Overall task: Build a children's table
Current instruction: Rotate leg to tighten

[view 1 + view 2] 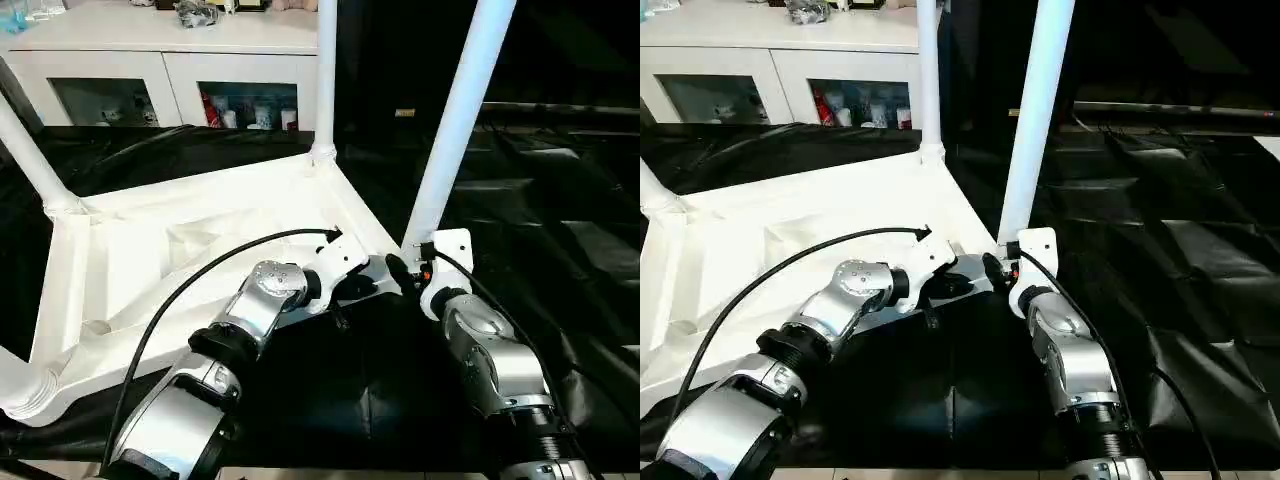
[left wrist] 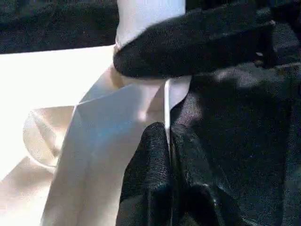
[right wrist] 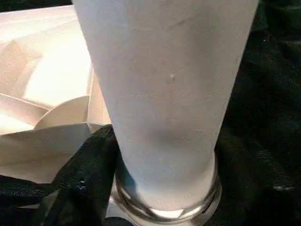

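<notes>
The children's table top (image 1: 150, 260) lies upside down on black cloth. A white tapered leg (image 1: 460, 110) stands tilted in its near right corner socket (image 3: 164, 212). My right gripper (image 1: 413, 255) is round the base of this leg (image 3: 164, 70), and one black finger (image 3: 82, 179) presses against it. That same finger (image 2: 188, 42) crosses the leg base in the left wrist view. My left gripper (image 1: 378, 282) is shut on the top's thin raised rim (image 2: 167, 103) just beside that corner, its fingers (image 2: 150, 160) pinching the edge.
Three more legs stand in their sockets: far right (image 1: 325, 70), far left (image 1: 30, 150) and near left (image 1: 15, 385). A white cabinet (image 1: 160, 60) with glass-front shelves stands behind. Black cloth (image 1: 560, 230) covers the floor to the right.
</notes>
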Robot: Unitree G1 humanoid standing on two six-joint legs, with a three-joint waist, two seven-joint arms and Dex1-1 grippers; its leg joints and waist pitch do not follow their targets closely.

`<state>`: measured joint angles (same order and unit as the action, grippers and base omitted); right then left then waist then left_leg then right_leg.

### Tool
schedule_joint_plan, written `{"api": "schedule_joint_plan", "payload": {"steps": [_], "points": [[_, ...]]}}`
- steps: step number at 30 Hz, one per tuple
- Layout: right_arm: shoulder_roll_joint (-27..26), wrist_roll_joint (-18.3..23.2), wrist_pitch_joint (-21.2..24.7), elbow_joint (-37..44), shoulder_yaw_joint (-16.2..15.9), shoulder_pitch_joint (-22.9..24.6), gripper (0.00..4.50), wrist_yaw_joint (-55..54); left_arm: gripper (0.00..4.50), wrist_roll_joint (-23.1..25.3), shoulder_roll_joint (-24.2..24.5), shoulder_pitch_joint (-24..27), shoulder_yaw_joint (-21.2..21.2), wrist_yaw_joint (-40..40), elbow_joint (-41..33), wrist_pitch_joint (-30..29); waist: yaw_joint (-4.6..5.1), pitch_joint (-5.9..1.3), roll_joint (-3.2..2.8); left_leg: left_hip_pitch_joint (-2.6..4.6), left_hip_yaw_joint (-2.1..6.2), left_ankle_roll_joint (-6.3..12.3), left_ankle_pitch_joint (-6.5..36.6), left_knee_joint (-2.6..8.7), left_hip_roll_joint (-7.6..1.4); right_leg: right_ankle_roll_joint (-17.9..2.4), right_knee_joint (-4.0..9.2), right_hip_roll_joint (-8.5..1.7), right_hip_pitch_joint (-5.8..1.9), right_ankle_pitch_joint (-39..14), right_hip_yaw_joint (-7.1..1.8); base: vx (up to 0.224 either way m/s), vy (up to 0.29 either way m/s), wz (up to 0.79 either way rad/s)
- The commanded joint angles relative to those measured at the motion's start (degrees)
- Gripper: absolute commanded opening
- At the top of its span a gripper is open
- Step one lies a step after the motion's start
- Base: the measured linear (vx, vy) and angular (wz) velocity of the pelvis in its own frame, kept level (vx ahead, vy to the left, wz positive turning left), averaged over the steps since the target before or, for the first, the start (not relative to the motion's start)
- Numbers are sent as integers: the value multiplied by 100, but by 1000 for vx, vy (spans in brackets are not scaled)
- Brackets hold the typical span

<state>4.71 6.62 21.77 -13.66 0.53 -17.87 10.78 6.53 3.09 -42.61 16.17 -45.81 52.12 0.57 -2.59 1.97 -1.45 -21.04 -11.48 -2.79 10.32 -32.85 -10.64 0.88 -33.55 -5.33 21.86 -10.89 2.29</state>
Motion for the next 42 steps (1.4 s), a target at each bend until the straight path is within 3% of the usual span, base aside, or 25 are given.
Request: {"api": "schedule_joint_plan", "payload": {"steps": [1,3,5,7,9,12,14,16,17,19,21,22,24,25,27,28,29,30,33,34,37,38,42], "points": [[24,63,-13,124,-16,56,356,123,0,-28,3,8,-49,72,133,340,18,-261,72,60,145,35,1664,433,-213,-915,490,-286,-139,-1845,-176,0,0,0],[154,118,-4,320,5,131,369,271,0,-100,3,-2,-141,86,94,482,6,-255,86,74,137,76,1651,426,-218,-902,500,-291,-126,-1904,-182,0,0,0],[320,221,64,553,28,252,380,501,45,-186,14,-2,-229,55,6,484,-3,-253,106,62,134,107,1607,424,-221,-871,502,-293,-130,-1947,-185,0,0,0],[507,402,166,836,93,424,380,809,60,-340,34,41,-319,-126,-178,344,-51,-255,93,75,123,179,1532,410,-233,-901,500,-304,-140,-1863,-193,0,0,0],[848,526,245,1195,53,678,380,1270,80,-445,162,182,-336,-369,-527,203,-78,-281,62,44,139,207,1286,413,-259,-1035,432,-297,-178,-1359,-175,0,0,0],[1153,660,313,1532,32,928,380,1696,100,-585,357,351,-403,-565,-905,31,-56,-296,66,15,130,292,1079,382,-247,-1194,356,-277,-203,-743,-166,0,0,0],[1357,854,401,1822,3,1109,380,2069,106,-715,592,536,-440,-808,-1321,-162,-51,-311,70,-11,127,462,807,344,-244,-1348,293,-279,-241,-181,-165,25,0,-1],[1575,962,443,2146,-138,1298,380,2408,134,-865,884,777,-445,-1166,-1888,-517,-46,-339,59,14,118,581,583,305,-247,-1490,237,-268,-233,247,-164,25,0,-1],[1638,1060,513,2306,-201,1379,380,2542,139,-940,1059,925,-425,-1377,-2214,-697,-51,-356,31,12,107,726,350,272,-246,-1594,188,-256,-226,663,-168,0,0,0],[1686,1221,613,2538,-324,1489,380,2718,168,-1089,1445,1280,-367,-1770,-2940,-1121,-42,-373,20,-13,115,816,206,259,-257,-1634,157,-254,-226,834,-159,0,0,0],[1550,1256,611,2583,-516,1493,380,2758,176,-1262,2035,1817,-283,-2149,-3945,-1707,-38,-320,13,1,95,755,463,278,-266,-1663,186,-255,-168,494,-159,0,0,0],[1550,1256,611,2583,-516,1493,380,2758,184,-1262,2035,1817,-283,-2149,-3945,-1707,-24,-309,26,1,93,698,599,296,-271,-1661,193,-254,-165,283,-159,0,0,0],[1214,1187,586,2428,-733,1328,351,2642,198,-1390,2542,2309,-329,-2235,-4851,-2278,-16,-256,-16,39,102,392,1126,370,-289,-1530,272,-244,-118,-681,-163,0,0,0],[1064,1121,532,2312,-795,1235,344,2547,212,-1411,2663,2452,-374,-2207,-5099,-2441,-2,-232,-20,39,94,301,1284,392,-286,-1471,288,-224,-98,-925,-166,0,0,0],[730,933,355,1962,-903,998,334,2278,224,-1301,2871,2705,-452,-2093,-5470,-2664,30,-202,-38,85,111,-50,1767,441,-271,-1255,343,-207,-44,-1611,-181,0,0,0],[686,904,329,1909,-919,962,322,2233,225,-1278,2903,2741,-461,-2074,-5524,-2702,23,-213,-52,110,119,-133,1821,434,-277,-1222,339,-214,-24,-1655,-187,0,0,0],[513,813,230,1712,-922,840,322,2033,225,-1210,3021,2857,-477,-2053,-5689,-2811,38,-199,89,102,101,-178,1882,445,-268,-1131,373,-199,-6,-1760,-202,0,0,0],[411,768,178,1598,-925,765,311,1895,231,-1179,3115,2947,-490,-2044,-5853,-2940,4,-204,5,102,123,-235,1871,458,-264,-1059,346,-230,-7,-1872,-217,0,0,0],[110,638,-11,1189,-893,511,291,1481,264,-991,3377,3136,-499,-1956,-6179,-3237,12,-203,2,88,129,-339,1829,476,-246,-941,336,-189,-3,-1715,-215,0,0,0],[110,638,-11,1189,-893,511,278,1481,262,-991,3377,3136,-499,-1956,-6179,-3237,12,-214,69,79,124,-327,1816,471,-245,-927,333,-198,-11,-1679,-214,0,0,0],[-148,613,-170,872,-790,326,257,1234,300,-859,3621,3233,-476,-1751,-6381,-3436,-1,-220,45,64,130,-326,1700,463,-226,-909,311,-197,-14,-1558,-222,0,0,0],[-319,617,-291,656,-659,203,234,1016,311,-802,3722,3243,-501,-1612,-6461,-3562,12,-227,90,79,118,-337,1692,448,-229,-926,300,-192,6,-1452,-227,0,0,0],[-544,693,-418,416,-417,94,200,693,349,-739,3812,3251,-520,-1519,-6556,-3700,-3,-249,91,59,112,-280,1338,423,-211,-987,245,-184,-38,-1040,-223,0,0,0]]}}
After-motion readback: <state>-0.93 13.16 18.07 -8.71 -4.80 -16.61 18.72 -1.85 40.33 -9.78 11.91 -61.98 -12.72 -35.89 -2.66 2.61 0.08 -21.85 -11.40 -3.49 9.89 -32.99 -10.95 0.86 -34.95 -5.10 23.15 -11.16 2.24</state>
